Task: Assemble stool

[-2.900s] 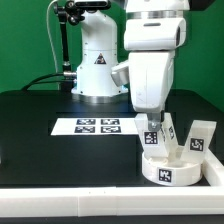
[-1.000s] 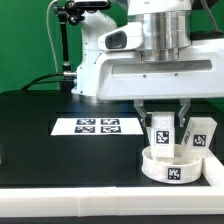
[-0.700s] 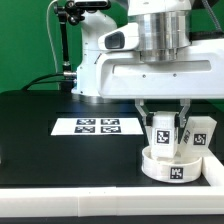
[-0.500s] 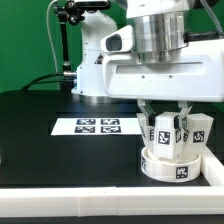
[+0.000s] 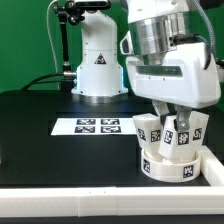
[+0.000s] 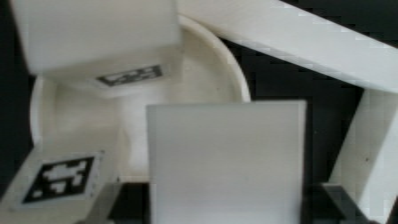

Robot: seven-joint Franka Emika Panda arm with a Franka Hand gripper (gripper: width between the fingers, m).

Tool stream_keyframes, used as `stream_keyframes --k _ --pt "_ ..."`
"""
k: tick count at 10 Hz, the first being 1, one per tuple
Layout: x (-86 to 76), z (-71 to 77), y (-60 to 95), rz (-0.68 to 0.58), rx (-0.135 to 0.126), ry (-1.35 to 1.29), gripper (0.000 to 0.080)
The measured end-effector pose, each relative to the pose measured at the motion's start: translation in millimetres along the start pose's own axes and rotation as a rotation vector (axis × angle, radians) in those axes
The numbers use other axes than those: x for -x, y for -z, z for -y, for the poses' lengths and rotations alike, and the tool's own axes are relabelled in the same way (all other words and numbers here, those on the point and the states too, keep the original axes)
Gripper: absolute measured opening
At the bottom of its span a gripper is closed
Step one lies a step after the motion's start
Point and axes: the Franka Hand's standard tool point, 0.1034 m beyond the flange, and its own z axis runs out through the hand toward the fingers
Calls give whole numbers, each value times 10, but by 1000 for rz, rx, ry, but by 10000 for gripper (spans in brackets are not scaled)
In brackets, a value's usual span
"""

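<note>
**Inspector:** Green backdrop behind, black table (image 5: 40, 130) in front, with a white edge rail (image 5: 70, 197) along its near side. The marker board (image 5: 96, 126) lies flat at mid-table. What sits in the near corner?

**Assistant:** The stool seat disc (image 5: 172, 167), a low white ring with a tag on its near wall, at the exterior view's right, against the rail. Several leg blocks stand on or in it; one tagged leg block (image 5: 152, 134) leans at its left edge. The exact seating of each block cannot be read.

**Inspector:** What is obscured?

**Assistant:** The leg blocks cover the far side of the ring. The wrist view is blurred and close: a plain white leg block (image 6: 222, 160) fills its middle, the ring's inner wall curving behind.

**Inspector:** The gripper?

**Assistant:** The gripper (image 5: 173, 128) is directly over the ring, its dark fingers (image 5: 186, 124) drawn in and pinching that upright leg block between them.
</note>
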Motion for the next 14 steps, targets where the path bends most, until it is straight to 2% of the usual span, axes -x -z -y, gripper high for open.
stream_keyframes --k 2,5,9,10,11,12,13,14 --pt "98 7 -28 16 -12 -189 340" --pt "117 8 -31 52 -23 -384 340" --pt "182 3 -51 70 -16 -612 340" --pt "183 2 -52 70 -16 -605 398" --pt "184 5 -50 71 -16 -597 572" --pt "217 4 -12 85 17 -548 572" --pt "254 50 73 99 22 -485 633" --pt "315 87 166 115 27 -464 645"
